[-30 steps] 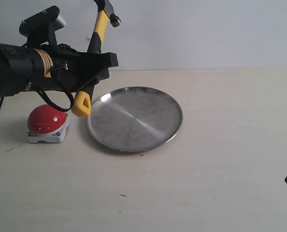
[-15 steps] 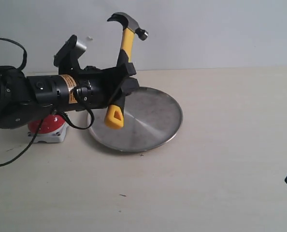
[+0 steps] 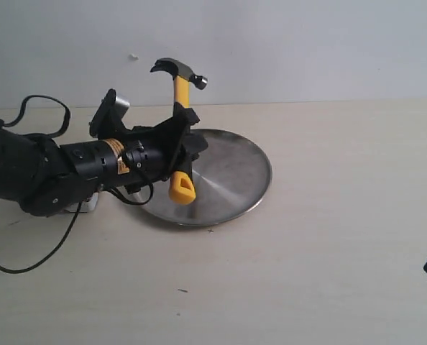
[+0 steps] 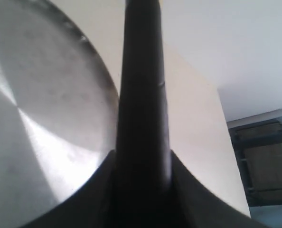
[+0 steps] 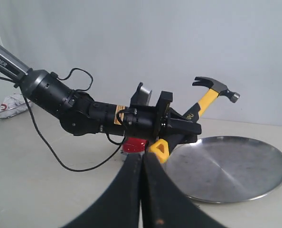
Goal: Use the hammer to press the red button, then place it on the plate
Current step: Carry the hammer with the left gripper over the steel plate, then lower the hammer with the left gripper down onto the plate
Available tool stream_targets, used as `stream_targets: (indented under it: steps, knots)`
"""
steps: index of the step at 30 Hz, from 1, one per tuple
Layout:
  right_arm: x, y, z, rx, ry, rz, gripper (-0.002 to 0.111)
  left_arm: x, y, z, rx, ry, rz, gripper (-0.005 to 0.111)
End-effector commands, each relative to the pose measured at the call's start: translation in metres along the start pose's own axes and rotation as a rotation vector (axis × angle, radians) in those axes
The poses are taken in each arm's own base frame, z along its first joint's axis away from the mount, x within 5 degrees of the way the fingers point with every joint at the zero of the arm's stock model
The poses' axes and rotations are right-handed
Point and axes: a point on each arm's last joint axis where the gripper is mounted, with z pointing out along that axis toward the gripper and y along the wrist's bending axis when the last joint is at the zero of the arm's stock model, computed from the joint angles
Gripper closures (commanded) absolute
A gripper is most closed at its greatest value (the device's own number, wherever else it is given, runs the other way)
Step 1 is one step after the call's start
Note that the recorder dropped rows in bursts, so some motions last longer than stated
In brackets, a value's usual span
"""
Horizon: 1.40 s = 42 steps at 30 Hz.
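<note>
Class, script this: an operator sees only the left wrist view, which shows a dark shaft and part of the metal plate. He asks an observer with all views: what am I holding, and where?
Observer: Your left tool grips the hammer by its handle, head up.
Operator: Over the plate?
Observer: The yellow handle end hangs over the plate, on its button side; contact unclear.
Operator: The button?
Observer: The red button sits beside the plate, hidden by your arm in the exterior view.

1. The plate (image 3: 231, 172) is silvery metal, brushed and reflective.
2. The hammer (image 3: 179, 97) has a dark metal head and a smooth, yellow, plastic-looking handle.
3. The surface (image 3: 328, 244) looks pale, smooth and matt.
</note>
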Motion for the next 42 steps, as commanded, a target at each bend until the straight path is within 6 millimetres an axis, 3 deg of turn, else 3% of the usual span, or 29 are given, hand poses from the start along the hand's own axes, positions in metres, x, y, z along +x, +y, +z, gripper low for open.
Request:
stream_targets:
  steps: [1,20,42]
  knots:
    - [0.000,0.000,0.000,0.004,-0.005,-0.014,0.108,-0.004,-0.002,0.013,0.070,-0.025,0.018,0.107]
    - [0.000,0.000,0.000,0.004,-0.005,-0.014,0.108,-0.003,0.020,0.053,0.044,-0.020,-0.001,0.107]
    - [0.000,0.000,0.000,0.004,-0.005,-0.014,0.108,-0.006,0.025,0.057,-0.046,0.005,0.058,0.107]
